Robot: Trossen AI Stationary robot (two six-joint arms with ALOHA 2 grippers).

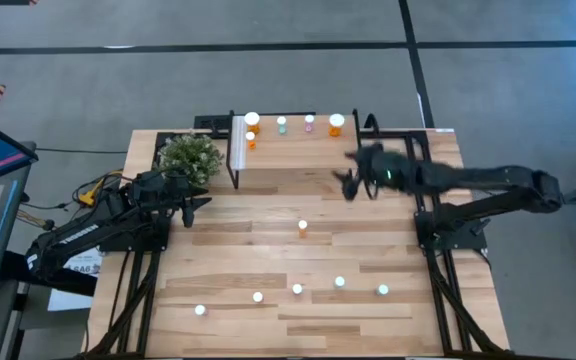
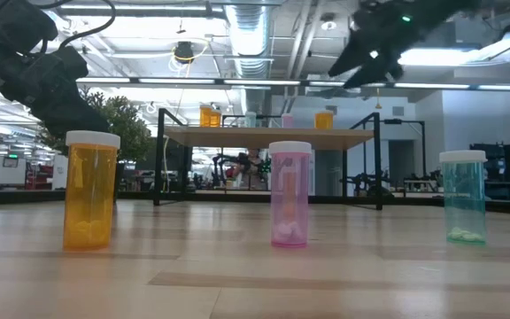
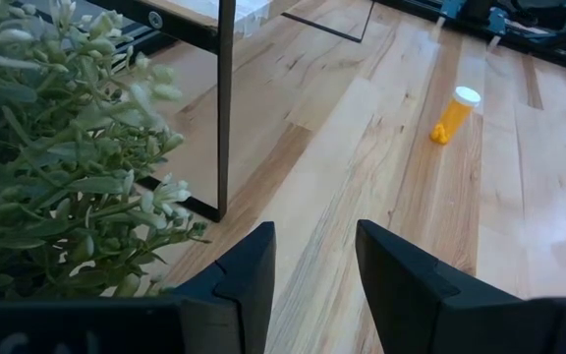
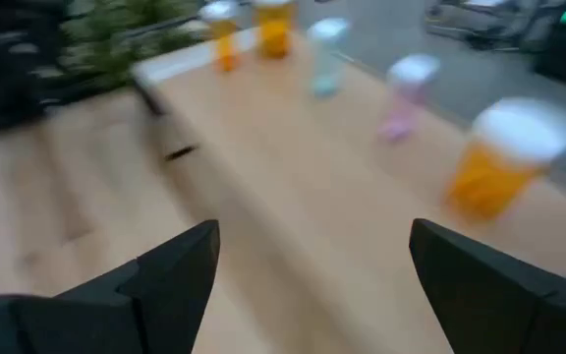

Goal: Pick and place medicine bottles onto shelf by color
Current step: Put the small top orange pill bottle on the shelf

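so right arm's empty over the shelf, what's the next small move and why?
Probably swing the right end effector back off the shelf toward the lone orange bottle mid-table. Its jaws are wide open and hold nothing, five bottles already stand on the shelf, and that bottle looks the nearest one left. The left end effector waits by the plant.

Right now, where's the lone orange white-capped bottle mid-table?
High view: the orange white-capped bottle stands alone near the wooden tabletop's centre, between the light-wood shelf and the bottle row along the opposite edge.
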